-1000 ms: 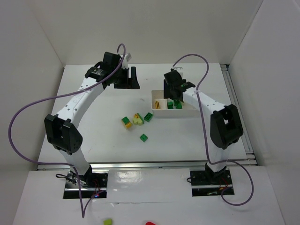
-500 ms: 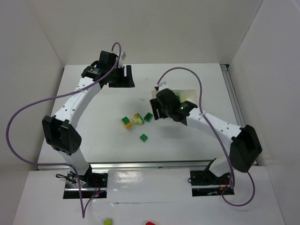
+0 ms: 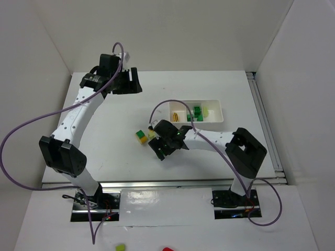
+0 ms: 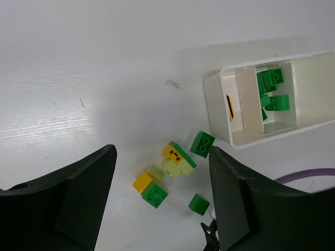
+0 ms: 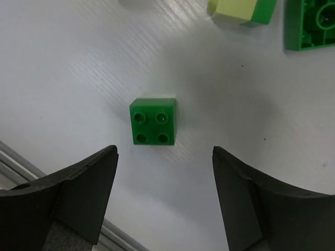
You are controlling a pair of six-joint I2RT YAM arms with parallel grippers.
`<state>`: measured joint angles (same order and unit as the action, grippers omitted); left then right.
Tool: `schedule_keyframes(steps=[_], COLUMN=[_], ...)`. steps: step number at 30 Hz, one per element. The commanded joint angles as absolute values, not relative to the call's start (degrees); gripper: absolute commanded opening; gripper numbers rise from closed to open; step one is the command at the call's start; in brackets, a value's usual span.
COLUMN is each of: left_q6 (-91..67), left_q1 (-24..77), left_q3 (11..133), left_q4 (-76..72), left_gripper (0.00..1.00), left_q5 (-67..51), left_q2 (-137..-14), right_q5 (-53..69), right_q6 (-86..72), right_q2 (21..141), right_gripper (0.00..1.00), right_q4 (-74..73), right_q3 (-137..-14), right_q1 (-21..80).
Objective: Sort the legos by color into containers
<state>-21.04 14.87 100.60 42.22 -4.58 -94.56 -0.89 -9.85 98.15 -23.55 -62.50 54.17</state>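
The white tray point(image 3: 215, 102) stands at the back right, with an orange brick, dark green bricks point(image 3: 198, 112) and a pale one in separate compartments; it also shows in the left wrist view point(image 4: 219, 112). Loose legos lie mid-table: an orange-and-green pair point(image 3: 140, 136) point(image 4: 151, 189), a pale yellow cluster point(image 3: 152, 134) point(image 4: 178, 158) and green bricks point(image 4: 202, 144) point(image 4: 199, 204). My right gripper point(image 3: 160, 150) point(image 5: 163, 151) is open and empty, hovering just above a single green brick point(image 5: 153, 122). My left gripper point(image 3: 127, 83) point(image 4: 161, 151) is open and empty, high at the back left.
A pale brick point(image 5: 238, 10) and a green brick point(image 5: 311, 23) lie just beyond the right gripper. The table's front rail point(image 5: 15, 167) runs close behind it. The right arm's purple cable point(image 3: 167, 104) loops over the tray's left end.
My right arm has swung from the tray down and left, and now sits over the loose green brick. My left arm has drawn back to the left.
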Motion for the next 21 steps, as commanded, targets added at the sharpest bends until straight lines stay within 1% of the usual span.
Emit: schedule_keyframes(steps=[1,6,7,10,11,12,13,17,20,21], left_q6=[-20.7,-20.7,-20.7,-20.7,-20.7,-20.2,-20.2,-20.2,-20.2,-20.2], left_q1=[14.5,14.0,14.0,14.0,14.0,14.0,14.0,13.4,13.4,13.4], left_q3=[100.2,99.7,99.7,99.7,99.7,99.7,99.7,99.7,99.7,99.7], left_q4=[42.6,42.6,42.6,42.6,42.6,42.6,42.6,42.6,42.6,42.6], left_gripper=[0.81,0.81,0.81,0.81,0.81,0.81,0.81,0.81,0.81,0.81], left_q5=[-4.4,-4.9,-4.9,-4.9,-4.9,-4.9,-4.9,-4.9,-4.9,-4.9], left_q2=[-92.3,-91.8,-91.8,-91.8,-91.8,-91.8,-91.8,-91.8,-92.4,-92.4], right_q5=[-0.2,-0.7,-1.3,-3.3,-5.2,-6.4,-7.6,-12.6,-15.5,-15.5], right_q6=[-8.7,-10.0,-10.6,-11.2,-11.2,-11.7,-12.2,-13.4,-15.0,-15.0], right_q2=[100.8,104.1,104.7,105.2,105.2,104.2,102.0,94.3,89.6,89.0], right_gripper=[0.80,0.67,0.59,0.43,0.32,0.28,0.26,0.26,0.26,0.26], right_q4=[-18.2,-15.1,-14.3,-14.8,-15.5,-15.5,-16.4,-20.3,-22.5,-23.2], right_q3=[-64.8,-64.8,-64.8,-65.9,-65.9,-65.9,-66.5,-67.1,-68.0,-69.1], right_q1=[55.0,56.1,56.7,57.2,57.2,57.2,57.2,53.3,46.9,43.3])
